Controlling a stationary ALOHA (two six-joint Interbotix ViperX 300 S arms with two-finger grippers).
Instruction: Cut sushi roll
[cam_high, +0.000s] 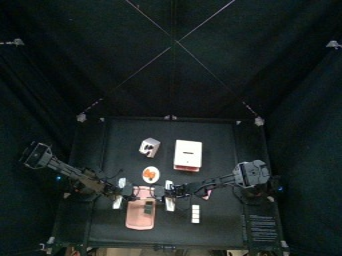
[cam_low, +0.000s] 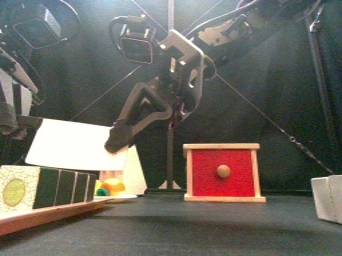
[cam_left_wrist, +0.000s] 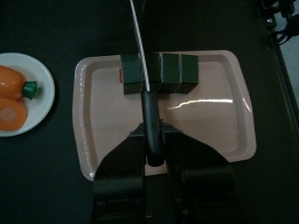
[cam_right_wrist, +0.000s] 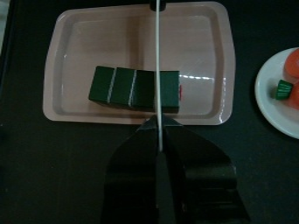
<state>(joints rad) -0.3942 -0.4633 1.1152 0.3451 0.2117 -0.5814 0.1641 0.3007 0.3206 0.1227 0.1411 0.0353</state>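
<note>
The sushi roll (cam_left_wrist: 176, 70), a short dark log, lies across the pink board (cam_left_wrist: 211, 122). It also shows in the right wrist view (cam_right_wrist: 117, 86) and at lower left in the front view (cam_low: 60, 186). A knife (cam_left_wrist: 142, 52) lies crosswise over the roll, about a third in from one end. In the front view its white blade (cam_low: 74, 145) sits at the roll's top. My left gripper (cam_left_wrist: 152, 162) is shut on the knife's dark handle at the board's edge. My right gripper (cam_right_wrist: 158, 131) is shut on the blade's other end (cam_right_wrist: 156, 44).
A round dish (cam_left_wrist: 14, 92) with orange pieces sits beside the board and shows in the right wrist view too (cam_right_wrist: 286, 87). A white-and-red box (cam_low: 222, 172) stands farther back at mid table (cam_high: 189, 153). A small white object (cam_high: 147, 148) lies behind the dish.
</note>
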